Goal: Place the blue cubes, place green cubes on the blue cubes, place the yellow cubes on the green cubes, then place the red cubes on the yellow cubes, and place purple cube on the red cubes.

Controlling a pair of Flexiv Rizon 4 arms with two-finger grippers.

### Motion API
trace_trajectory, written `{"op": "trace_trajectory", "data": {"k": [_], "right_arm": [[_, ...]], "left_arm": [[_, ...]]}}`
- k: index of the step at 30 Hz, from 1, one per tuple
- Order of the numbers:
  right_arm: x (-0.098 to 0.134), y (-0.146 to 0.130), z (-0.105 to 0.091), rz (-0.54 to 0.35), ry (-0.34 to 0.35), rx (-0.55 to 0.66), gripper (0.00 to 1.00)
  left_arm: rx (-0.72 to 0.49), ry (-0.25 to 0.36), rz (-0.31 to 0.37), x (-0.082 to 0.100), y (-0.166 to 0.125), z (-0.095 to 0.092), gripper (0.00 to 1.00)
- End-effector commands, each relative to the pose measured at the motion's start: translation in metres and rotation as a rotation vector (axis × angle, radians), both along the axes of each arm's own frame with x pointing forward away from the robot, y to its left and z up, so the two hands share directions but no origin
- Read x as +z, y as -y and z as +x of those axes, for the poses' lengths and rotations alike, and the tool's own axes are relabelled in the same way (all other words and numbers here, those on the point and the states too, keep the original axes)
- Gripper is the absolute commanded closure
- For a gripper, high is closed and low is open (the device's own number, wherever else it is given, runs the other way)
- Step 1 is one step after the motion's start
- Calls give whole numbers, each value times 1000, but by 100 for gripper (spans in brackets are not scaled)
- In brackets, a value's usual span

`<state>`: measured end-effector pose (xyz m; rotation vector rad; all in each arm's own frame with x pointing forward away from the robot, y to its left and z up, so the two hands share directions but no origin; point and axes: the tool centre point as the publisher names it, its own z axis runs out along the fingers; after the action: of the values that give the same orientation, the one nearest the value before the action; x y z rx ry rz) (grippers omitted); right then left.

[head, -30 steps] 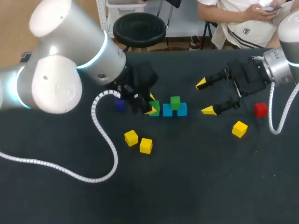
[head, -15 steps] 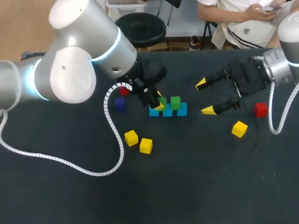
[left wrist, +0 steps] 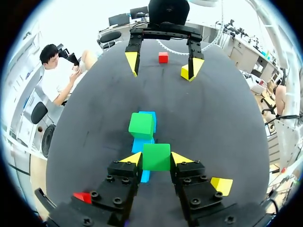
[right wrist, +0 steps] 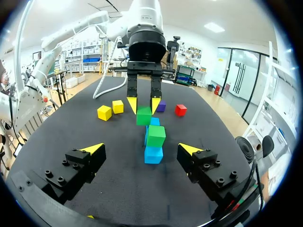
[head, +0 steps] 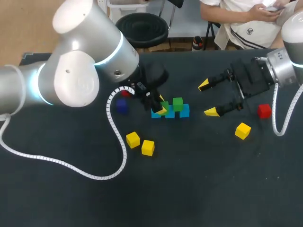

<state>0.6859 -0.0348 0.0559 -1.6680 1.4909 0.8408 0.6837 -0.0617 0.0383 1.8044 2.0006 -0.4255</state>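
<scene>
Head view, with both wrist views: green layer under way. Left gripper (head: 159, 105) clamped on a green cube (left wrist: 156, 157), shifted over the last second from the left end of the blue row (head: 184, 111) to just above its middle, beside the placed green cube (head: 177, 103) on the row's right part. Right gripper (head: 208, 98) spread wide, unmoved, right of the row. Suggests release onto the row next; higher layers not yet begun.

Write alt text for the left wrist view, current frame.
The left gripper is shut on a green cube over a row of blue cubes. A second green cube sits on that row just ahead; across the table, the right gripper faces it, open.
</scene>
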Motion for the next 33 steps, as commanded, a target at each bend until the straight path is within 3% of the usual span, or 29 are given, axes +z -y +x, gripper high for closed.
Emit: {"op": "trace_trajectory", "data": {"k": [1, 23, 33], "right_arm": [[0, 0, 0, 1, 2, 0, 0], [0, 0, 0, 1, 2, 0, 0], [0, 0, 0, 1, 2, 0, 0]], "left_arm": [[-5, 0, 7, -2, 0, 6, 100], [-1, -3, -3, -13, -5, 16, 100], [-8, 19, -7, -8, -3, 24, 100]]}}
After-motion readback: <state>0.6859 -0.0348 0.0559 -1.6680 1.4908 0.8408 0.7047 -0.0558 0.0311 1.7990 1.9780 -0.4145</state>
